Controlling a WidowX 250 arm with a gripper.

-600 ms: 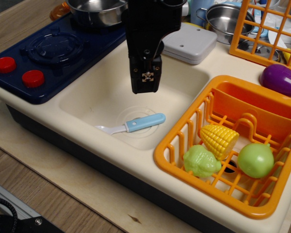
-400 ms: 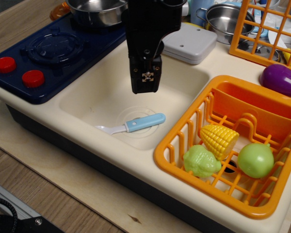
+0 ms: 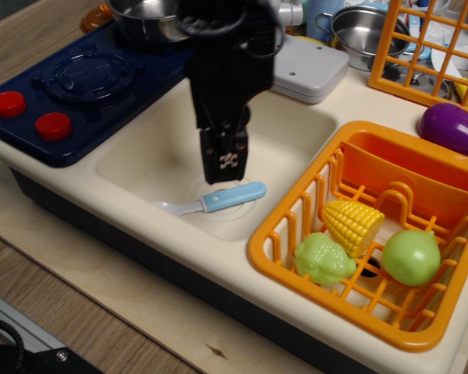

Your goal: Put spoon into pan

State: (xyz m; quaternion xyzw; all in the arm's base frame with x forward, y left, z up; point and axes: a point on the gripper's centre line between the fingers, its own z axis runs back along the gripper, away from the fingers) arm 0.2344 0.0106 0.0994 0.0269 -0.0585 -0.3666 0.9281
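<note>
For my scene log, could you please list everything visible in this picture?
spoon: 1, blue and white, lying in sink
pan: 1, steel, on stove
sink: 1, cream, centre
stove: 1, navy, left
knobs: 2, red, on stove
basket: 1, orange, right
corn: 1, yellow, in basket
green vegetables: 2, in basket
eggplant: 1, purple, right edge
pot: 1, steel, back
rack: 1, orange, back right
tool: 1, black, above spoon
</note>
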